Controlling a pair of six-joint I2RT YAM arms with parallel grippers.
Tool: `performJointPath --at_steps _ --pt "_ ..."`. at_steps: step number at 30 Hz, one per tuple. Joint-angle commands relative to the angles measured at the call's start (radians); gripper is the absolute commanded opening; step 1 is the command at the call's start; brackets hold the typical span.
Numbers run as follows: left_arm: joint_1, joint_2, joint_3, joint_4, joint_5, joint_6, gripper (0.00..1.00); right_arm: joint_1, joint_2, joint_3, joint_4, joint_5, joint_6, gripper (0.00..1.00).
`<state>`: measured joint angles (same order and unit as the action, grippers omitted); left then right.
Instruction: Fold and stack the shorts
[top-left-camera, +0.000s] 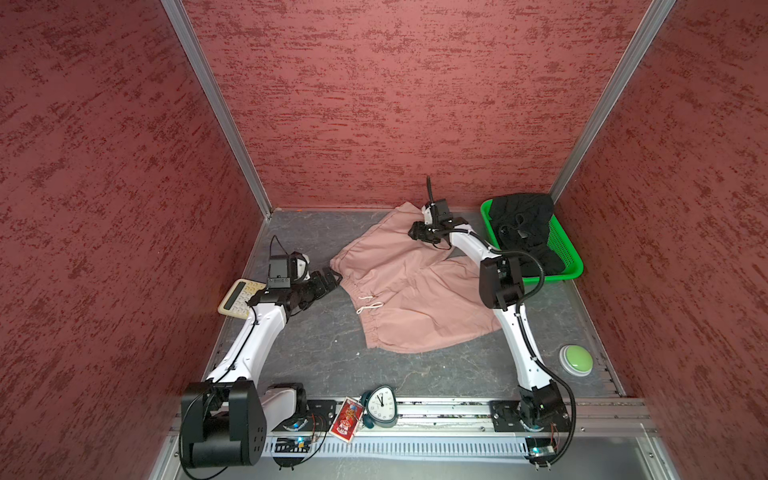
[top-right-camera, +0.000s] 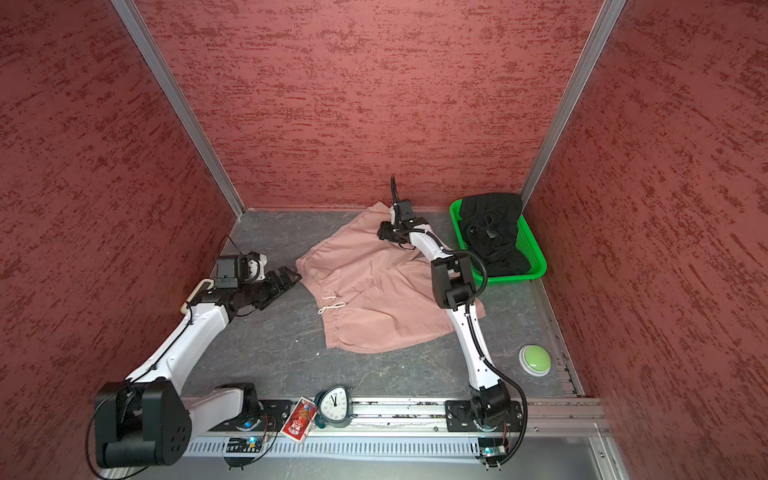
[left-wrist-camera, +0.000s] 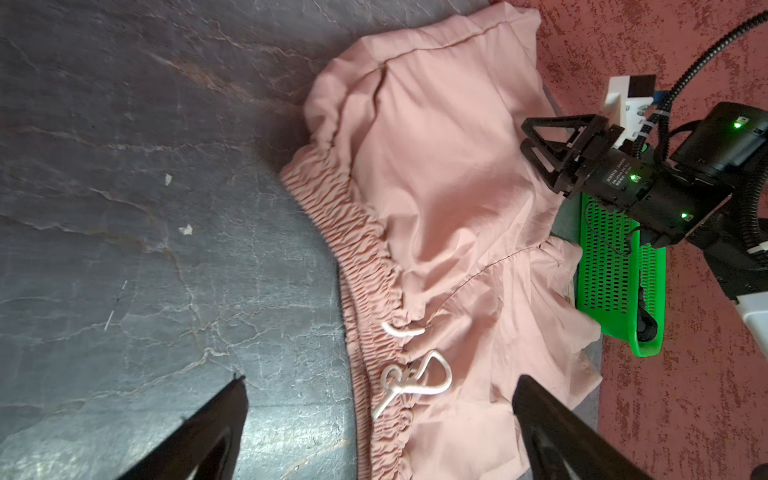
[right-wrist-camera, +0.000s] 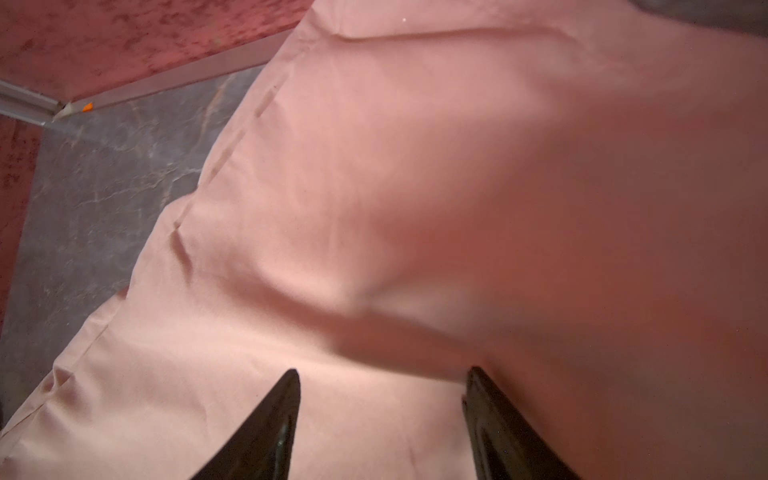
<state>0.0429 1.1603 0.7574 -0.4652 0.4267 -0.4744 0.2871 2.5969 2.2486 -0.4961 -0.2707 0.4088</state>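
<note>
Dusty pink shorts (top-left-camera: 407, 299) (top-right-camera: 374, 299) lie spread on the grey table, their gathered waistband (left-wrist-camera: 365, 266) and white drawstring (left-wrist-camera: 432, 388) toward the left. My left gripper (top-left-camera: 332, 276) (top-right-camera: 291, 276) (left-wrist-camera: 381, 380) stands wide open beside the waistband, touching nothing. Low over the far leg of the pink shorts (right-wrist-camera: 415, 187) hovers my right gripper (top-left-camera: 413, 232) (top-right-camera: 381, 232) (right-wrist-camera: 382, 374). Its jaws stand apart, with smooth cloth showing between them. Black shorts (top-left-camera: 523, 228) (top-right-camera: 494, 228) lie crumpled in the green basket (top-left-camera: 559, 241) (top-right-camera: 528, 245) at the back right.
A cream calculator (top-left-camera: 239, 299) lies behind my left wrist near the left wall. A green push button (top-left-camera: 575, 359) sits at the right front. A small clock (top-left-camera: 380, 405) and a red card (top-left-camera: 345, 424) stand on the front rail. Red walls enclose three sides.
</note>
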Motion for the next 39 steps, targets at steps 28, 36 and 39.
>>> performJointPath --at_steps 28,36,39 --pt "-0.394 0.172 -0.327 0.491 0.123 -0.3 0.99 0.0 -0.948 -1.164 0.49 -0.065 -0.176 0.66" --pt "-0.431 0.309 -0.322 0.62 0.144 -0.365 0.68 0.009 -1.094 -1.3 0.483 -0.055 -0.167 0.66" --pt "-0.431 0.293 -0.313 0.552 0.133 -0.351 0.38 0.009 -1.124 -1.319 0.442 -0.028 -0.163 0.66"
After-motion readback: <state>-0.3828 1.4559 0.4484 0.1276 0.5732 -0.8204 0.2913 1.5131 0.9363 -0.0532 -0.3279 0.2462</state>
